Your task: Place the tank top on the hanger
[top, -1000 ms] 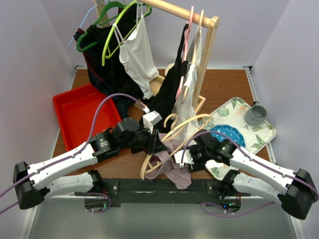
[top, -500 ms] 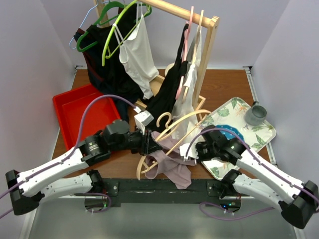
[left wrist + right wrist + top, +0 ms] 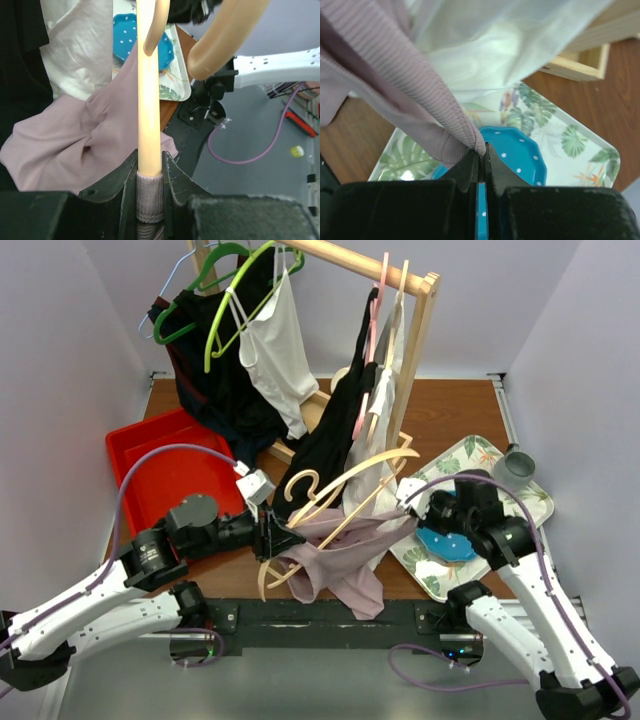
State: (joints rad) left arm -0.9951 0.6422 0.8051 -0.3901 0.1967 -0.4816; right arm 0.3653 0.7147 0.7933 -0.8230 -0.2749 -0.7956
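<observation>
The pale wooden hanger [image 3: 380, 460] is lifted at a slant over the table's front middle. My left gripper [image 3: 275, 538] is shut on its lower arm. In the left wrist view the hanger [image 3: 150, 100] runs straight up from the jaws, and a ribbed mauve strap sleeves its end between the fingers. The dusty-mauve tank top [image 3: 335, 560] drapes under the hanger and stretches to the right. My right gripper [image 3: 410, 500] is shut on a ribbed edge of the tank top [image 3: 410, 75], pinched at the fingertips of my right gripper [image 3: 481, 149].
A wooden rack [image 3: 420, 330] at the back carries black and white garments on green and pink hangers. A red bin [image 3: 150, 465] sits at the left. A leaf-print tray [image 3: 500, 500] at the right holds a blue plate [image 3: 445, 543] and a grey cup [image 3: 518, 465].
My right gripper closed on the tank top's edge and drew it up and to the right, pulling the fabric taut. My left arm carried the hanger to the left.
</observation>
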